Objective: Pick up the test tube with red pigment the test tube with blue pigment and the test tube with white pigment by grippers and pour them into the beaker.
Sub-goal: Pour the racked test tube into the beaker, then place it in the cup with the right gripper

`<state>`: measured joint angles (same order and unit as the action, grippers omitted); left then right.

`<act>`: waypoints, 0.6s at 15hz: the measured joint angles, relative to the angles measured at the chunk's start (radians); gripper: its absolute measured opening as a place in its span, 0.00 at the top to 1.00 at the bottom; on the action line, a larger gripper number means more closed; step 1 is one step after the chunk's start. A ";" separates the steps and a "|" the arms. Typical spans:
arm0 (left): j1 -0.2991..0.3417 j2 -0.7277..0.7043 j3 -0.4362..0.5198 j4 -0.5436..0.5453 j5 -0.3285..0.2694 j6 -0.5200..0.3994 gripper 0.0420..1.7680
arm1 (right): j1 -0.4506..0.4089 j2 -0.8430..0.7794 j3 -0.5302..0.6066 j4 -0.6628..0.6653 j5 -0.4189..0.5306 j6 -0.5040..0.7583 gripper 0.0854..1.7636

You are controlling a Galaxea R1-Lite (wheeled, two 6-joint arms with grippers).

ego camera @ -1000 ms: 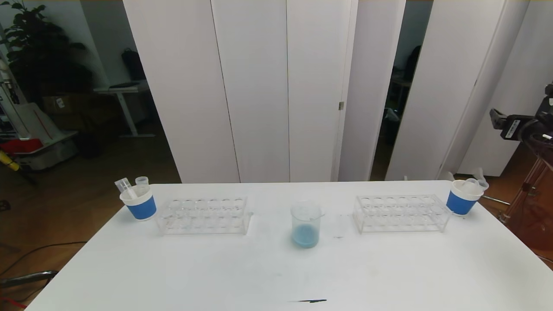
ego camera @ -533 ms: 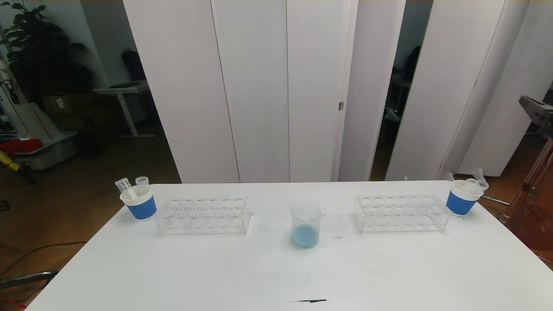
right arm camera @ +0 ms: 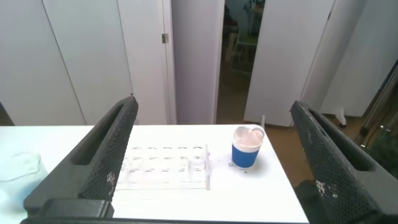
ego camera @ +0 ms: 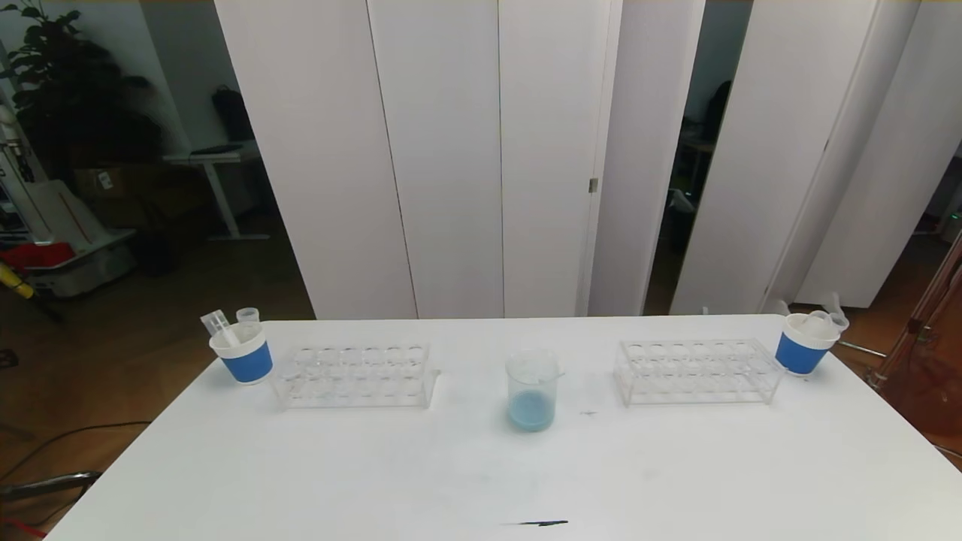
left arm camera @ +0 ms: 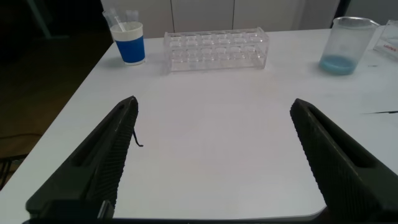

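Observation:
The beaker (ego camera: 532, 391) stands upright mid-table with a shallow layer of pale blue liquid; it also shows in the left wrist view (left arm camera: 348, 46). No test tube with red, blue or white pigment shows. A few clear tubes (ego camera: 218, 327) lean in the left paper cup, and I see no pigment in them. My left gripper (left arm camera: 214, 104) hangs open over bare table near the front left, nothing between its fingers. My right gripper (right arm camera: 214, 104) is open and empty, well above the table's right side. Neither arm shows in the head view.
Two clear racks (ego camera: 353, 374) (ego camera: 695, 370) with unfilled holes flank the beaker. A blue-and-white paper cup sits beyond each rack, one on the left (ego camera: 244, 353) and one on the right (ego camera: 803, 346). A black mark (ego camera: 537, 524) lies near the front edge. White panels stand behind.
The right arm's gripper, seen at the head view's right edge a second ago, has moved out of that view. Beaker, racks and cups have not moved.

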<state>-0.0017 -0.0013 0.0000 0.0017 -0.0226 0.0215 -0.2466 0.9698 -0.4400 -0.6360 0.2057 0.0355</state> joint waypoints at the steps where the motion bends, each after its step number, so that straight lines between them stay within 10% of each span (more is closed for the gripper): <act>1: 0.000 0.000 0.000 0.000 0.000 0.000 0.01 | 0.024 -0.081 0.039 0.048 -0.001 0.009 0.01; 9: 0.000 0.000 0.000 0.000 0.000 0.000 0.01 | 0.238 -0.641 0.162 0.590 -0.086 0.018 0.01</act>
<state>-0.0017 -0.0013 0.0000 0.0017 -0.0226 0.0215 -0.0089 0.3285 -0.2781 -0.0455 0.1202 0.0534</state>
